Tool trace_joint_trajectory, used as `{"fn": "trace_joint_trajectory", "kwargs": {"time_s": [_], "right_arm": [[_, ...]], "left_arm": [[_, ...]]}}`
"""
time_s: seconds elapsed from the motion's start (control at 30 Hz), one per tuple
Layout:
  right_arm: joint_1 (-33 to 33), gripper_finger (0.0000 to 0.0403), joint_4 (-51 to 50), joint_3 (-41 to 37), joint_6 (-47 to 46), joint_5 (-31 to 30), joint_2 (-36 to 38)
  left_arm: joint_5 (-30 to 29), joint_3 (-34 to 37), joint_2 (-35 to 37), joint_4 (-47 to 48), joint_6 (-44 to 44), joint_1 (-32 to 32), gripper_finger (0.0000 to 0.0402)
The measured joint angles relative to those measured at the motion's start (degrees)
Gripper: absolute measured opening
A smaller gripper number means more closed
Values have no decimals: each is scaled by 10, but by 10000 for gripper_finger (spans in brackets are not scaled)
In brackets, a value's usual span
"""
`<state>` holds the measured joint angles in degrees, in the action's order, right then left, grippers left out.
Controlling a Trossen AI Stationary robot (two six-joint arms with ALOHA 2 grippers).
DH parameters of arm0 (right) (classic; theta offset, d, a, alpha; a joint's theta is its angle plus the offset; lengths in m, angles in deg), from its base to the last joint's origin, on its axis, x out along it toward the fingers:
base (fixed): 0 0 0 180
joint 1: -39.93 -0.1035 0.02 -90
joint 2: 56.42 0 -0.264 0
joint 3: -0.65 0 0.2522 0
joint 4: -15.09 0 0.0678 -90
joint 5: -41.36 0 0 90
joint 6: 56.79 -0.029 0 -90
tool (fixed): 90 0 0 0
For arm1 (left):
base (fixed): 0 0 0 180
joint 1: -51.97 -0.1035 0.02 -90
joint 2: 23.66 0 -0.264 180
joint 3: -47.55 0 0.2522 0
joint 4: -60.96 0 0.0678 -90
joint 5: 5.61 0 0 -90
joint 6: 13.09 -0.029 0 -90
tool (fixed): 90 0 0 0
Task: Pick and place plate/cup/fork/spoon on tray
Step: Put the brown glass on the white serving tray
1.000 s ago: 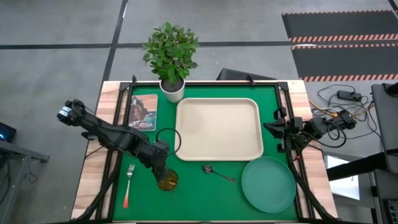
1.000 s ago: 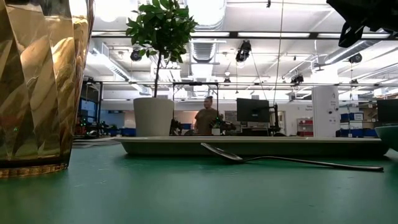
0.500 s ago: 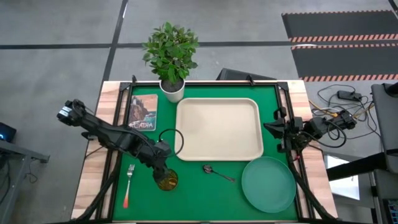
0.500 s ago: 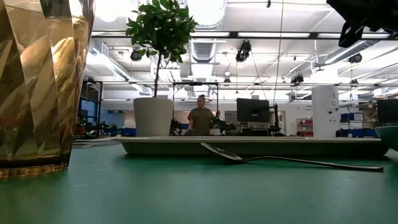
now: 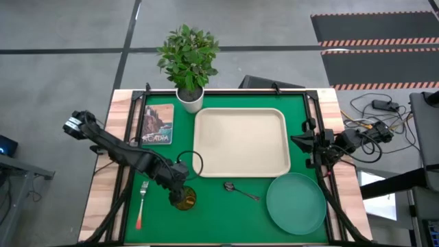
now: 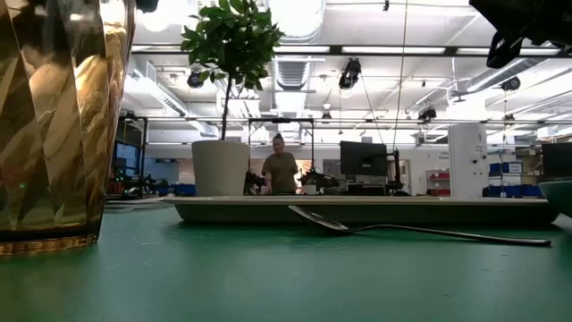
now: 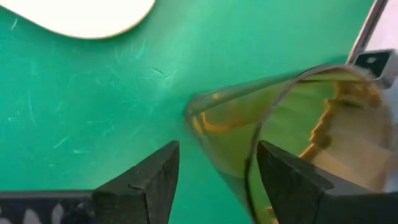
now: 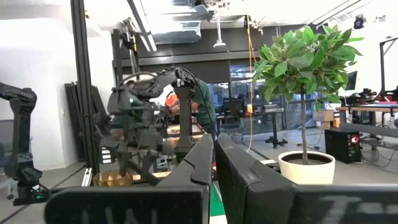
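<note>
The amber cup [image 5: 184, 199] stands upright on its base on the green mat near the front edge; it fills the left of the low view [image 6: 54, 125]. My left gripper [image 5: 180, 181] hangs open over the cup's far-left rim. In the left wrist view the cup's wall [image 7: 217, 130] lies between the fingers [image 7: 217, 180]. The fork [image 5: 141, 204] lies left of the cup, the spoon [image 5: 240, 191] right of it. The teal plate [image 5: 296, 203] rests at the front right, the tray [image 5: 240, 140] in the middle. My right gripper [image 5: 302, 145] waits shut at the right edge. My left gripper stands open at the cup's rim [image 7: 255, 143], coming from above and slanting from the table's left. One finger [image 7: 292, 186] shows on the rim's inner side, the other [image 7: 149, 180] outside the wall. I cannot tell whether either finger touches the cup.
A potted plant [image 5: 188, 62] and a book [image 5: 158, 123] stand at the far left of the mat. A black cable loop [image 5: 191, 159] hangs from the left arm by the tray's near-left corner. A person [image 6: 280, 170] moves in the room behind.
My left gripper has come a little down, closer over the cup; a dark part of it now shows at the cup's rim in the low view. The cup has stayed upright in place.
</note>
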<state>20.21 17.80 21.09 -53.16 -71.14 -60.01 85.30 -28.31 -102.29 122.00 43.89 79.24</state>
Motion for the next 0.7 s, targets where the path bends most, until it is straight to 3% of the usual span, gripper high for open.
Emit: {"fn": "trace_joint_trajectory", "kwargs": {"time_s": [0.17, 0.4, 0.7], "right_arm": [[0, 9, 0, -1, 0, 0, 0], [0, 9, 0, -1, 0, 0, 0], [0, 9, 0, -1, 0, 0, 0]], "left_arm": [[0, 6, 0, -5, -4, 1, 152], [0, 0, 5, -3, -2, 1, 19], [-16, -37, 19, -5, 42, -8, 2]]}}
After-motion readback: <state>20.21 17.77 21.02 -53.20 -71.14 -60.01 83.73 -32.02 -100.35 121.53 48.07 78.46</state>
